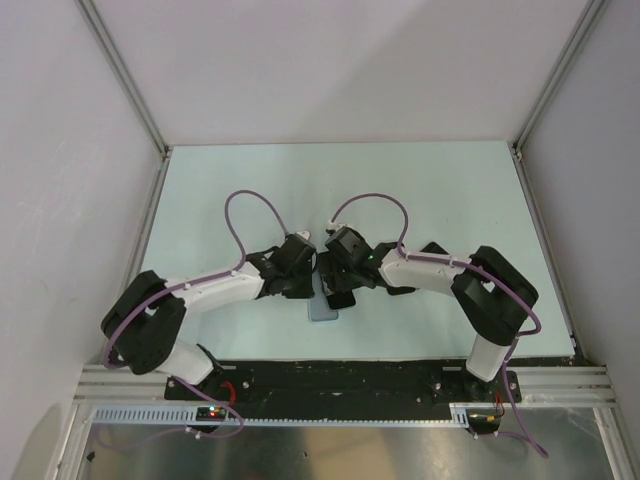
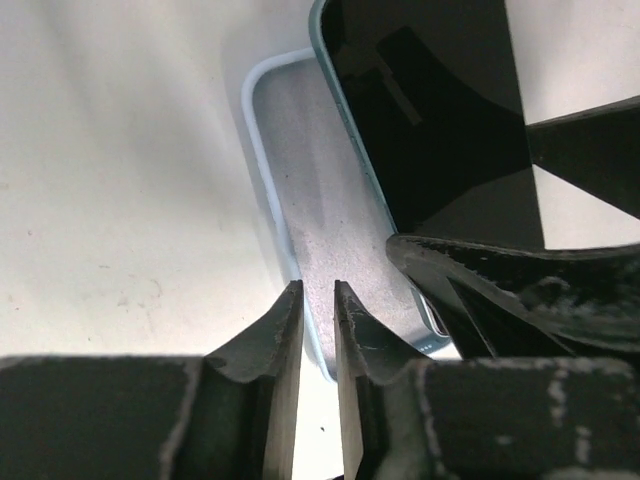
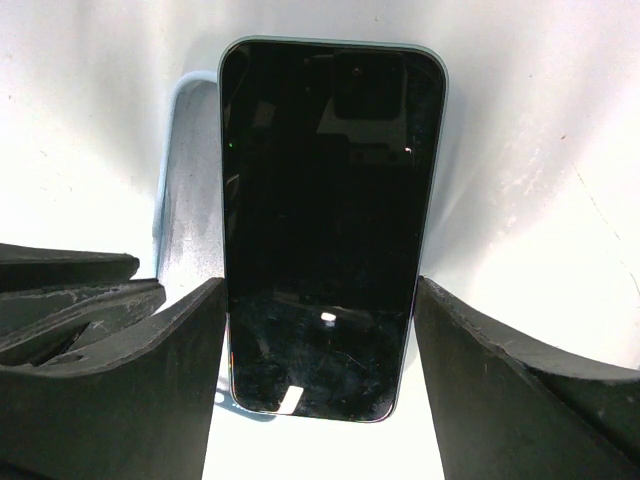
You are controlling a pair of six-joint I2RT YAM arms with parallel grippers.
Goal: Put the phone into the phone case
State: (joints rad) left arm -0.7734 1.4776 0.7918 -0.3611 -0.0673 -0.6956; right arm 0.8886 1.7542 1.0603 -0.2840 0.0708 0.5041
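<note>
left arm reaches in to mid-table (image 1: 250,190). left gripper (image 2: 318,298) has its jaws nearly together, just a thin slit. the near long rim of the phone case (image 2: 300,190) runs into that slit and isn't pinched. case is light blue, lying open side up on the table, grey lining showing. phone (image 3: 320,200) is screen up and overlaps the case's right side. its body is offset from the case, so a strip of case shows along one long edge. it's not seated. right gripper (image 3: 318,290) straddles the phone's near end, jaws set to phone width, one finger against each long edge. the two grippers nearly touch over the case in the top view.
</note>
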